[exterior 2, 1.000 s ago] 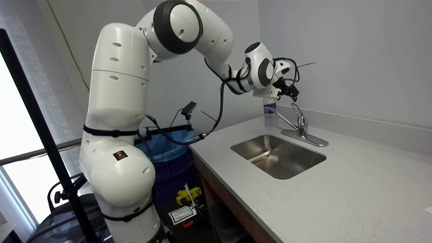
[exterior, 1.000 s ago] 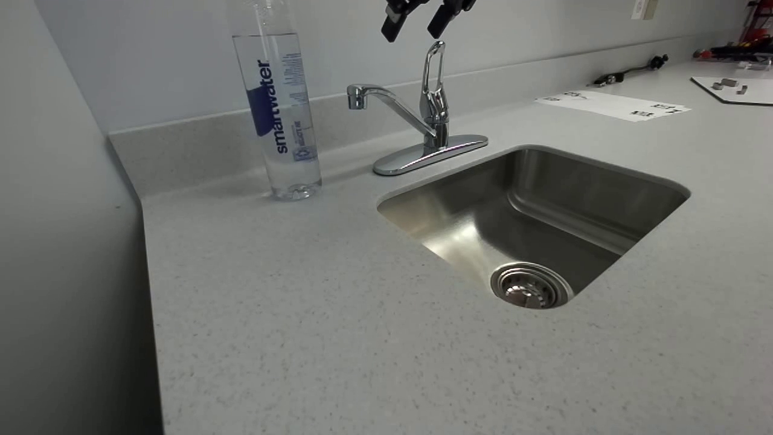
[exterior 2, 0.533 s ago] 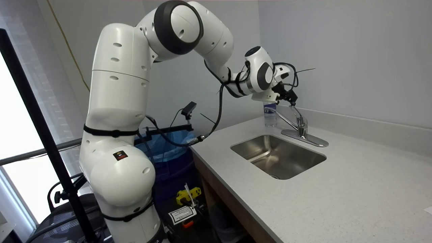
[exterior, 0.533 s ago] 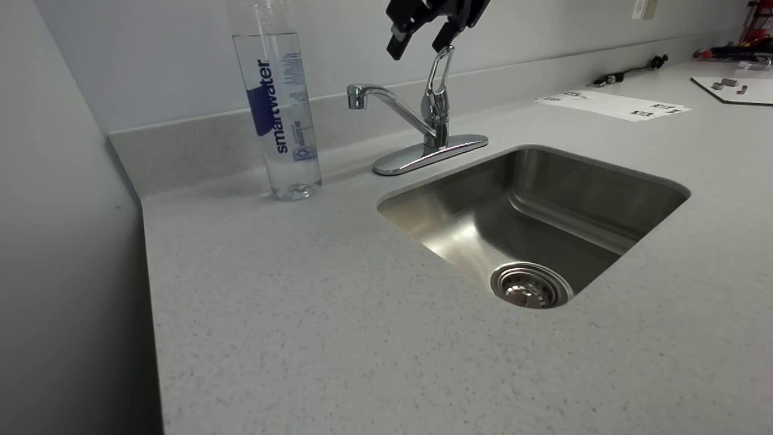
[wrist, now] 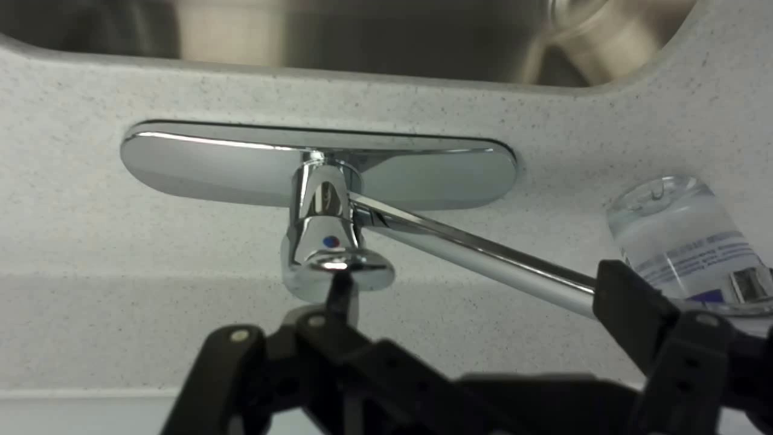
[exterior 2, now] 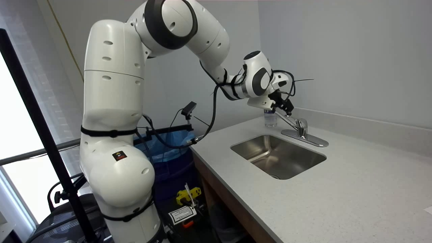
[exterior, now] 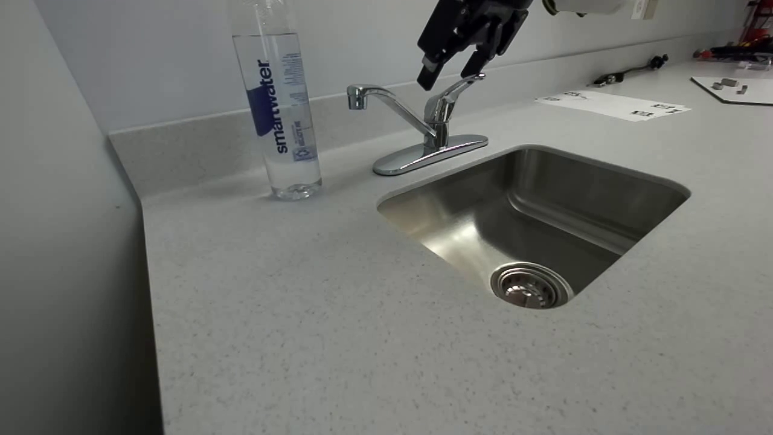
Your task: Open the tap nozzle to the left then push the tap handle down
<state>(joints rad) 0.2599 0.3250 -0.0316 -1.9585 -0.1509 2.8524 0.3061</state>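
Observation:
The tap handle [exterior: 464, 88], a short chrome lever on the faucet column, slants over to one side. The tap nozzle [exterior: 395, 104], a long arched chrome spout, extends toward the water bottle; it also shows in the wrist view [wrist: 483, 256]. My gripper [exterior: 450, 74] is open with nothing between its fingers. One fingertip meets the free end of the handle; the other is apart from it, above the spout's side. In the wrist view the gripper [wrist: 476, 279] has one finger overlapping the handle's end [wrist: 375, 273] and the other covering part of the spout.
A clear water bottle [exterior: 284, 127] stands upright beside the spout's tip. The steel sink [exterior: 561, 211] lies in front of the faucet's base plate [exterior: 410, 159]. The wall [exterior 2: 354, 60] rises behind the faucet. Paper [exterior: 613, 105] lies farther along the counter.
My gripper has moved down, and to the right in an exterior view. The handle has swung from nearly upright to a strong slant with it. The spout and bottle have not moved.

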